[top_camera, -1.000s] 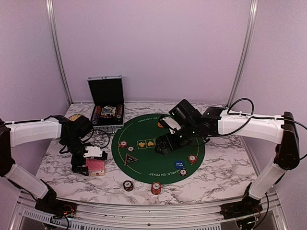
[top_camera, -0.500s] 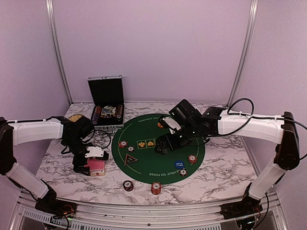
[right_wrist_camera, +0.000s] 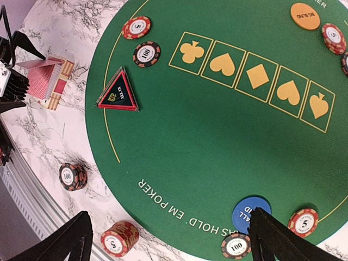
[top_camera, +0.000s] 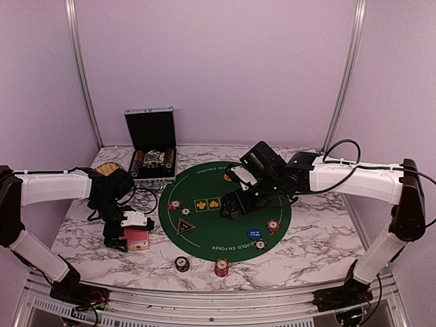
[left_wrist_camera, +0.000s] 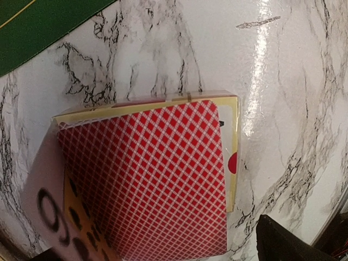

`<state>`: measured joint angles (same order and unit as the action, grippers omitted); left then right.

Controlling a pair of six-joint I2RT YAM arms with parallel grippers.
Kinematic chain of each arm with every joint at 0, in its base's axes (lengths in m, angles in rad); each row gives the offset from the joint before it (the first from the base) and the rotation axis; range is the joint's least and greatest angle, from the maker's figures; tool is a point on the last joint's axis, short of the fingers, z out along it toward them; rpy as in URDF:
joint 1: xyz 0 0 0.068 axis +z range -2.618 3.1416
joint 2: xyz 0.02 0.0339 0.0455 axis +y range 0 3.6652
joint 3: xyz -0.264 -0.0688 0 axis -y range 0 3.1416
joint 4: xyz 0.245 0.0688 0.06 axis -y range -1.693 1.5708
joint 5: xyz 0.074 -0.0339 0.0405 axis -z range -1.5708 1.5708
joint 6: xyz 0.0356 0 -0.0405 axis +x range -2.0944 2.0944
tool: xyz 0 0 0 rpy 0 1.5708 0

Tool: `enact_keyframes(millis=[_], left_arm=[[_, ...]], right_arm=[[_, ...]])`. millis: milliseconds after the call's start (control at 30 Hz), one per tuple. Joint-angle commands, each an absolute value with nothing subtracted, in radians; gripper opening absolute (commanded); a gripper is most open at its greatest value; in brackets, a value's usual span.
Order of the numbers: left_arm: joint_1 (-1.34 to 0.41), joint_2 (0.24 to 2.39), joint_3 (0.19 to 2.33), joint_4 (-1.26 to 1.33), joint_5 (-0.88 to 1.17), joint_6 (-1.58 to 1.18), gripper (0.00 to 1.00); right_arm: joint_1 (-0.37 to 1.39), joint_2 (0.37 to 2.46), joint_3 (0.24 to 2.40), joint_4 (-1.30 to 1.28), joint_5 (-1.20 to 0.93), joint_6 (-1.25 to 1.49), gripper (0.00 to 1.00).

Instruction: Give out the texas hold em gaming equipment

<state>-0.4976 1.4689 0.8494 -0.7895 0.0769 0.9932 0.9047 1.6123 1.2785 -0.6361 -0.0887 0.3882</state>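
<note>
The left gripper [top_camera: 125, 231] hangs low over the white marble-patterned table [top_camera: 320, 231], left of the round green felt mat [right_wrist_camera: 217, 136], its jaws spread; beneath it lies a deck of red-backed playing cards [left_wrist_camera: 147, 174] in a yellow-edged box; the one dark finger [left_wrist_camera: 283, 244] that shows in the wrist view stands clear of the box's edge, so nothing is pinched. The right gripper [right_wrist_camera: 169, 213] hovers above the mat, spread wide and empty; on the mat sit a triangular black marker button [right_wrist_camera: 118, 92], a round blue marker button [right_wrist_camera: 251, 209] towards the near rim, and a round orange marker button [right_wrist_camera: 304, 16] at the far side; a red-white poker chip [right_wrist_camera: 136, 27] and a dark poker chip [right_wrist_camera: 146, 54] lie near the triangle. Off the mat, by the table's near edge, stand a dark chip stack [right_wrist_camera: 72, 176] and a red chip stack [right_wrist_camera: 118, 238]; an open silver case with black lining [top_camera: 151, 146] stands at the back left.
</note>
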Motion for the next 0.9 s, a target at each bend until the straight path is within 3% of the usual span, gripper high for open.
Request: enact_keyframes(millis=[0, 700, 867], left_arm=[[-0.502, 1.439, 0.885, -0.796, 0.068, 0.972, 0.99], [-0.508, 1.404, 0.923, -0.805, 0.049, 0.938, 0.99], [-0.507, 1.405, 0.952, -0.845, 0.071, 0.936, 0.99]], right_arm=[[0.900, 1.608, 1.278, -0.615, -0.091, 0.388, 0.98], [0.899, 1.610, 1.274, -0.616, -0.085, 0.390, 0.96], [0.899, 1.633, 1.286, -0.530, -0.198, 0.411, 0.96]])
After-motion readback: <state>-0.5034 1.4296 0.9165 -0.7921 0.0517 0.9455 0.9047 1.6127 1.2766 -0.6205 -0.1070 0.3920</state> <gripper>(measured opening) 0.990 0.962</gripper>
